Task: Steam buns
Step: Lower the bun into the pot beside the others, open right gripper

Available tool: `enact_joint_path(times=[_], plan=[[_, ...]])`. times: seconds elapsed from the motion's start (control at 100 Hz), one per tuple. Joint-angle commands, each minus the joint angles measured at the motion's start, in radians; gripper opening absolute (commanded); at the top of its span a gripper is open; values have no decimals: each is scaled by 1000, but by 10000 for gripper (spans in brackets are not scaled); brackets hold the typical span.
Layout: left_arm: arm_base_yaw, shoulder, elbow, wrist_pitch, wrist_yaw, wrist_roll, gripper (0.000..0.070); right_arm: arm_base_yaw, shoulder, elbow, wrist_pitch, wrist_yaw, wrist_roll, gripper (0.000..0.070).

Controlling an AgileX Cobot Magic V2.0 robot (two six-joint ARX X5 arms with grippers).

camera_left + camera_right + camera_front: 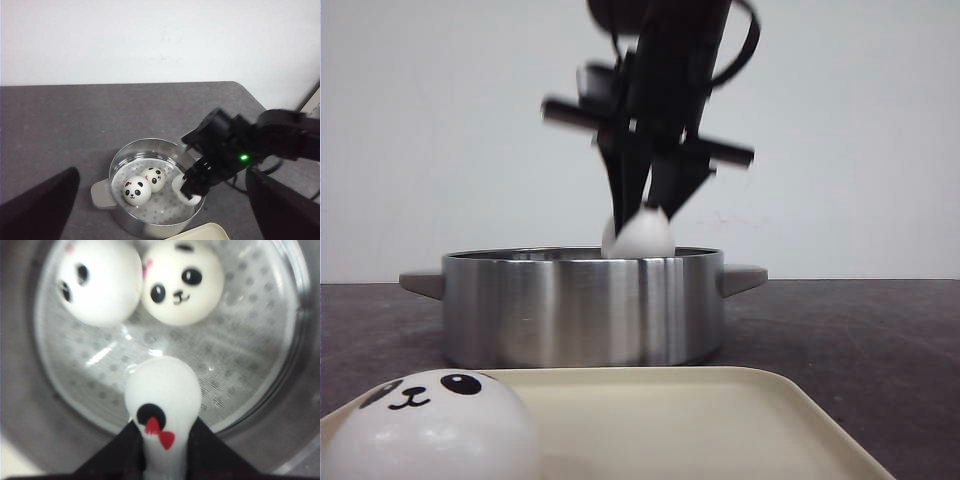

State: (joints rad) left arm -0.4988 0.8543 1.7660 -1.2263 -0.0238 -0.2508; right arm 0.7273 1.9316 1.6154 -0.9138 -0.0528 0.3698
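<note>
My right gripper (645,205) (162,440) is shut on a white bun (640,235) (162,390), squeezing it narrow. It holds the bun just inside the rim of the steel pot (580,310), on the side nearest the tray. In the left wrist view the right gripper (197,182) hangs over the pot (150,227) with the held bun (177,184). Two panda-faced buns (136,190) (154,178) lie side by side on the perforated floor inside; they show again as the buns (100,280) (182,280). Another bun (430,425) sits on the cream tray (720,420). My left gripper (161,175) is open, high above the pot.
The pot has two short side handles (745,277) and stands on a dark grey table (860,330). The cream tray lies in front of the pot, and its corner (200,232) shows beside it. A white wall runs behind the table.
</note>
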Motion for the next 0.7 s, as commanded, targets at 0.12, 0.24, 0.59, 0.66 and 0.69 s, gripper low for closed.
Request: enact_joint_path(times=[0.12, 0.24, 0.59, 0.66, 0.69], plan=[[-6, 7, 15, -16, -3, 4, 700, 9, 37, 15, 1, 8, 16, 15], [-6, 7, 15, -18, -3, 3, 700, 9, 37, 15, 4, 20, 18, 238], [-5, 7, 15, -16, -3, 4, 700, 9, 36, 16, -30, 29, 39, 675], [-5, 7, 15, -18, -3, 4, 700, 9, 35, 18, -29, 29, 39, 694], [-6, 7, 15, -19, -3, 4, 700, 9, 35, 22, -30, 29, 37, 694]])
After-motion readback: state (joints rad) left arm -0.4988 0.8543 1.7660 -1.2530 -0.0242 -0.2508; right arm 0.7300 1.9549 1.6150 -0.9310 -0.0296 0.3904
